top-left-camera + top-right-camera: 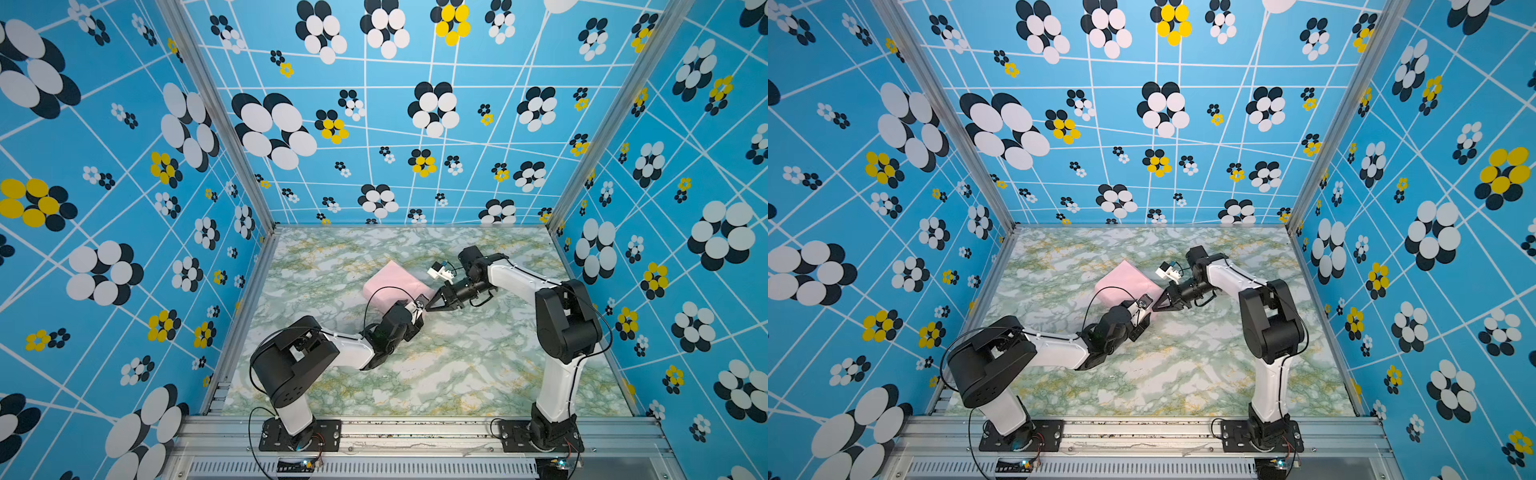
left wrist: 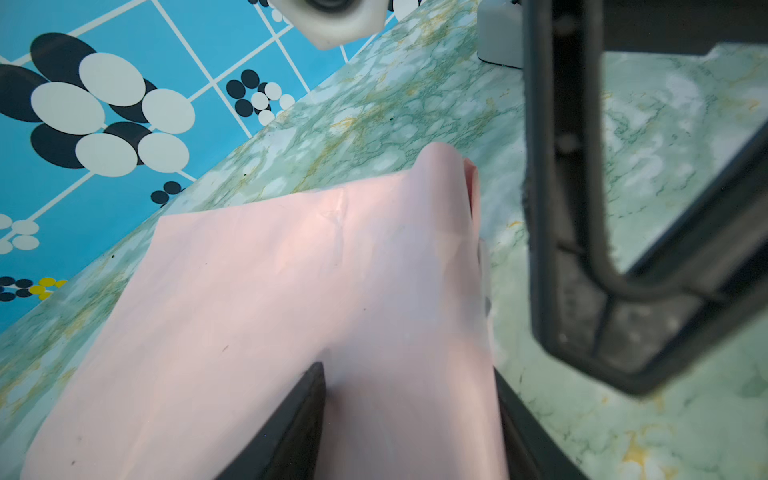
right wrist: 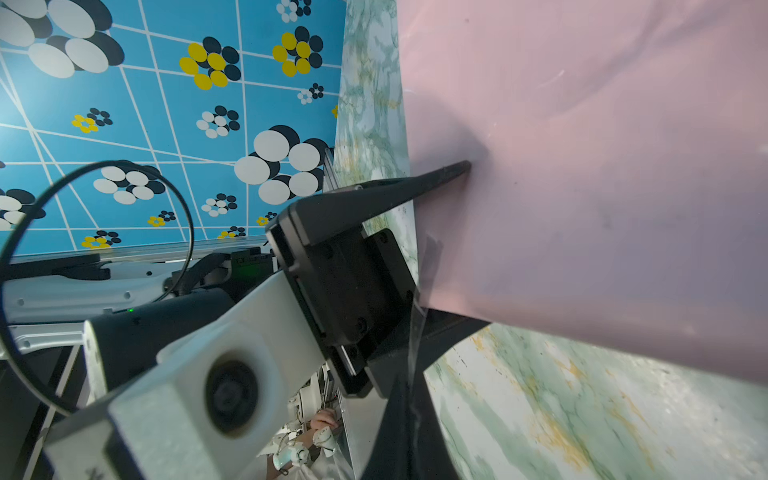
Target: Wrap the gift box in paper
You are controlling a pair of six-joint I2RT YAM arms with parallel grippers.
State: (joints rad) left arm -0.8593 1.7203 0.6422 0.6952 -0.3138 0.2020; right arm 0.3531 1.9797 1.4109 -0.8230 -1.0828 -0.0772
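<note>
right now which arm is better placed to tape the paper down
Right, probably: the right fingers are shut, tip at the paper edge, a clear strip showing there. The left fingers clamp the paper, so are occupied.

Pink paper (image 1: 1124, 282), left end effector (image 1: 1144, 312) touching, right end effector (image 1: 1156, 308) closed

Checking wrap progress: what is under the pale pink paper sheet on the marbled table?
Only the pale pink paper sheet shows, folded into a raised boxy bundle; whatever it covers is hidden in every view.
</note>
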